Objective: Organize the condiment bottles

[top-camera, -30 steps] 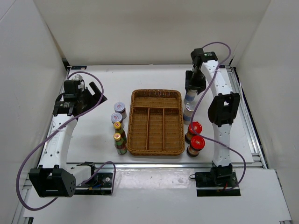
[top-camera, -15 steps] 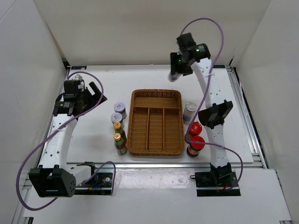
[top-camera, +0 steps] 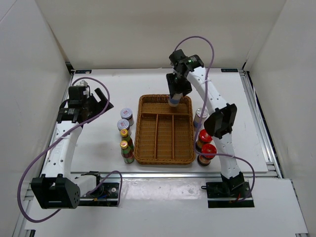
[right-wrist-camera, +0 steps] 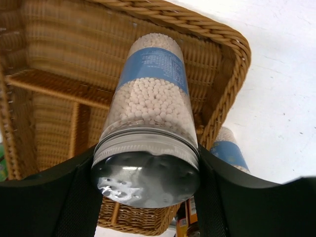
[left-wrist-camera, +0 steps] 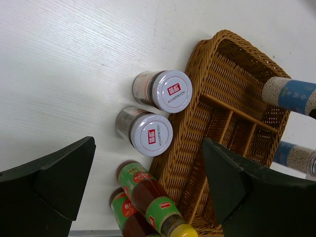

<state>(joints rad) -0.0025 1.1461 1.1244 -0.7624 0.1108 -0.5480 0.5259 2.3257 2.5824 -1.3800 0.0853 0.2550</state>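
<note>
While it is gripped at its cap by the clenched right gripper, a clear silver-capped cylinder of white beads with a blue label is held over the far compartment of the brown wicker divided tray. The left gripper is shown spread wide and empty above two grey-lidded jars. These jars are set left of the tray, beside two slim green yellow-capped bottles. A second silver-capped cylinder and two dark red-capped bottles are placed to its right.

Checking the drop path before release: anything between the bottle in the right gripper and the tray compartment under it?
Nothing visible. The right gripper holds the silver-capped bottle over the far wide compartment of the wicker tray, and that compartment shows only bare weave beneath the bottle.
</note>
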